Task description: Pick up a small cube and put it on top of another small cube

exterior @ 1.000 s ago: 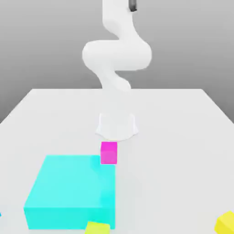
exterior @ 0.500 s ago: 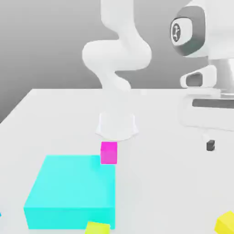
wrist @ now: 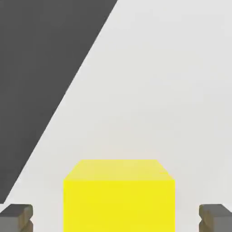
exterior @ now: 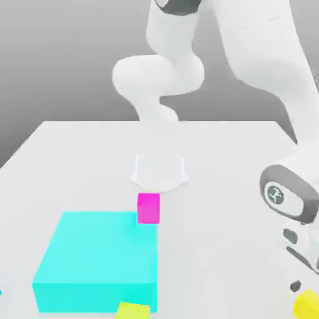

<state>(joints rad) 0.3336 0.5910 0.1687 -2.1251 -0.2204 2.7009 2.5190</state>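
**Arm down at the yellow cube; grasp not yet made**

You should note the change first. A second ago the arm stood upright at the base, well away from the work. Half a second ago the hand was swinging across the exterior view's right side. Now the gripper (exterior: pixel 303 288) sits low over the table (exterior: pixel 87 156) at about 4 o'clock in the exterior view, directly at the yellow cube (exterior: pixel 307 304). The approach step is, in my judgement, finished and the grasp is the step in hand.

Finger state: in the hand view the two fingers (wrist: pixel 16 216) stand either side of the yellow cube (wrist: pixel 118 195), one at its 9 o'clock and one at its 3 o'clock. A clear strip of table shows between each finger and the cube face. You have the jaws fully open, wider than the cube, and holding nothing.

Cube position: it rests on the table, centred between the fingers and square to them. Alignment looks good; closing should catch it evenly.

The target, the magenta cube (exterior: pixel 148 208), sits near the arm's base (exterior: pixel 159 169), touching or just beside the far right corner of the cyan block (exterior: pixel 93 260). It lies well apart from the gripper, at roughly 10 o'clock from it. A lime cube (exterior: pixel 133 310) lies at the cyan block's 6 o'clock edge; leave it alone.
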